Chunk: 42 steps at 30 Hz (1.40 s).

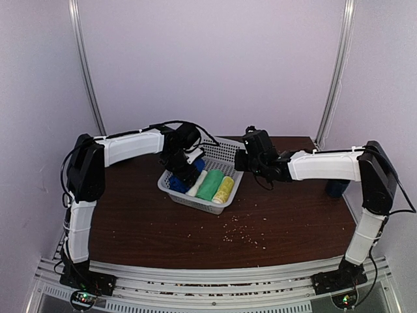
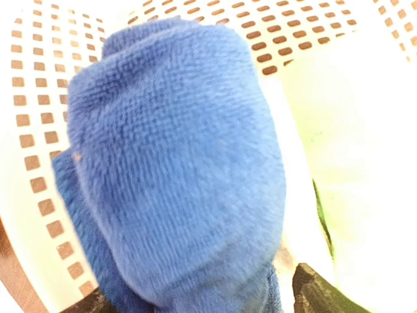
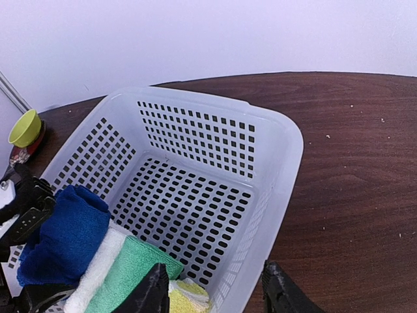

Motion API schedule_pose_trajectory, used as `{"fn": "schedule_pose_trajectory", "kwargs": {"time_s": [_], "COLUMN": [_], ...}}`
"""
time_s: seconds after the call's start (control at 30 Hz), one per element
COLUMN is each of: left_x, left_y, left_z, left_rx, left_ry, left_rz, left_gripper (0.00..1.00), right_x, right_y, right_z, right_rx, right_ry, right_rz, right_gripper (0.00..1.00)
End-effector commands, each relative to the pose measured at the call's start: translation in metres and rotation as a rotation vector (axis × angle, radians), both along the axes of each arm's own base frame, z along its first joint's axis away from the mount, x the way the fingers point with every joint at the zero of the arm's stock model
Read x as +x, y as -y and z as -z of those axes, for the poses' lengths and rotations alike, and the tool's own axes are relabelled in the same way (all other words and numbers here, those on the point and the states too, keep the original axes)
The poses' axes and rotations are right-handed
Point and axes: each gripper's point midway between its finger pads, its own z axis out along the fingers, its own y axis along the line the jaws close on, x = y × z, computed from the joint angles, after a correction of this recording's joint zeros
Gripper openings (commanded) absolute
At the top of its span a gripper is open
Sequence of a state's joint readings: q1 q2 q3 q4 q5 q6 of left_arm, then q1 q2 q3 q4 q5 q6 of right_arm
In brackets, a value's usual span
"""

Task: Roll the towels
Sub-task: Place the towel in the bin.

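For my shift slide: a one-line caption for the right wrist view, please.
Blue towel, white towel, green roll and yellow roll side by side in the mesh basket.

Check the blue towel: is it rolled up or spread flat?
Rolled up: the blue towel sits as a compact bundle inside the basket, beside the white towel roll.

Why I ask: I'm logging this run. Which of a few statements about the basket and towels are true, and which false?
1. The blue towel lies rolled up in the basket. True.
2. A white towel lies between the blue one and the green towel. True.
3. Towels fill the basket to its far wall. False: they sit at one end, and the rest of its floor is bare.
4. The right gripper holds a towel. False: its fingers stand apart by the basket's rim, holding nothing.
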<state>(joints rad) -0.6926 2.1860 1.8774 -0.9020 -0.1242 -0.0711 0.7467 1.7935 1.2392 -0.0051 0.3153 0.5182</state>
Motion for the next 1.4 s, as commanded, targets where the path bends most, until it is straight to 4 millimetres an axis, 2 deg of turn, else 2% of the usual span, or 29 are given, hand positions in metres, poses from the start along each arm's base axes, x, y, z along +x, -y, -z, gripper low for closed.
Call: {"fn": "schedule_pose_trajectory", "kwargs": {"time_s": [0.0, 0.2, 0.37, 0.5, 0.57, 0.73, 0.83, 0.9, 0.93, 0.97, 1.1, 1.2, 1.37], "left_x": [0.004, 0.007, 0.016, 0.025, 0.030, 0.051, 0.054, 0.057, 0.060, 0.064, 0.079, 0.090, 0.096], "left_y": [-0.001, 0.000, 0.002, 0.011, 0.015, 0.019, 0.021, 0.019, 0.016, 0.013, 0.002, -0.006, -0.016], "left_z": [-0.031, -0.050, -0.079, -0.105, -0.111, -0.096, -0.082, -0.074, -0.072, -0.071, -0.072, -0.077, -0.061], "left_rx": [-0.039, -0.056, -0.078, -0.121, -0.130, -0.072, -0.053, -0.030, -0.012, 0.004, 0.035, 0.054, 0.087], "left_ry": [0.046, 0.082, 0.145, 0.190, 0.211, 0.237, 0.222, 0.224, 0.233, 0.245, 0.293, 0.339, 0.332], "left_rz": [0.003, 0.007, 0.002, 0.010, 0.009, 0.003, 0.005, -0.002, -0.009, -0.019, -0.058, -0.084, -0.100], "left_gripper": [0.83, 0.86, 0.86, 0.86, 0.86, 0.86, 0.86, 0.88, 0.89, 0.90, 0.91, 0.95, 0.97], "right_x": [-0.001, 0.000, -0.001, -0.001, -0.001, -0.003, -0.005, -0.006, -0.007, -0.007, -0.008, -0.009, -0.010], "right_y": [0.001, 0.001, 0.003, 0.006, 0.006, 0.006, 0.008, 0.010, 0.011, 0.012, 0.011, 0.010, 0.011], "right_z": [-0.023, -0.024, -0.026, -0.026, -0.026, -0.024, -0.023, -0.023, -0.023, -0.022, -0.019, -0.017, -0.014], "right_rx": [0.008, 0.006, 0.000, 0.000, 0.003, 0.003, -0.005, -0.011, -0.013, -0.016, -0.014, -0.012, -0.014], "right_ry": [0.048, 0.048, 0.053, 0.058, 0.058, 0.051, 0.050, 0.054, 0.056, 0.056, 0.052, 0.050, 0.048], "right_rz": [0.007, 0.006, 0.012, 0.020, 0.021, 0.014, 0.012, 0.016, 0.014, 0.015, 0.008, 0.003, 0.002], "right_gripper": [0.50, 0.50, 0.51, 0.58, 0.61, 0.71, 0.78, 0.88, 0.97, 1.00, 1.00, 1.00, 1.00]}}
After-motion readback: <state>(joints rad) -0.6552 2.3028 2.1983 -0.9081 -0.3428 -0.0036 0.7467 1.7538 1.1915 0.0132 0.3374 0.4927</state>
